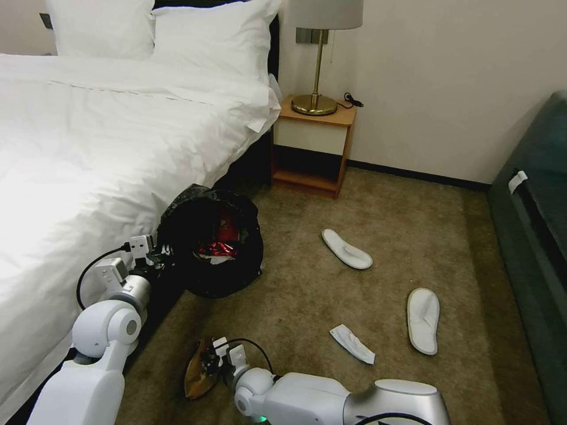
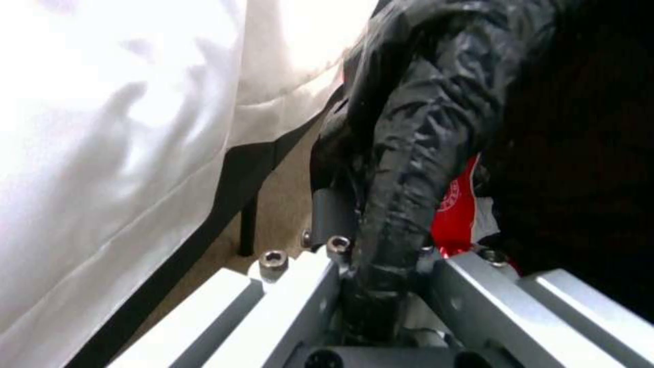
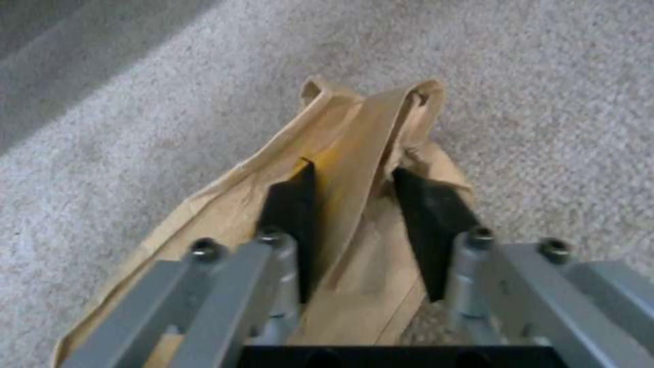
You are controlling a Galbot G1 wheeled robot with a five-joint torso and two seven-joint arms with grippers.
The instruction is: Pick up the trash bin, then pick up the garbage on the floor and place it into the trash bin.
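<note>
Right gripper (image 3: 354,204), low over the carpet, has its dark fingers (image 3: 293,204) straddling a fold of the crumpled brown paper bag (image 3: 354,138) — closing on it, not fully together. Left gripper (image 2: 385,255) is clamped on the rim of the round trash bin lined with glossy black plastic (image 1: 212,242), beside the white bed (image 1: 88,153) — red wrappers (image 1: 220,245) inside. Two flat white slippers (image 1: 346,248) lie apart on the carpet.

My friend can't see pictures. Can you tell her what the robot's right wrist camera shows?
The right gripper has its two dark fingers on either side of a fold in a crumpled brown paper bag. The bag lies on pale carpet.
</note>
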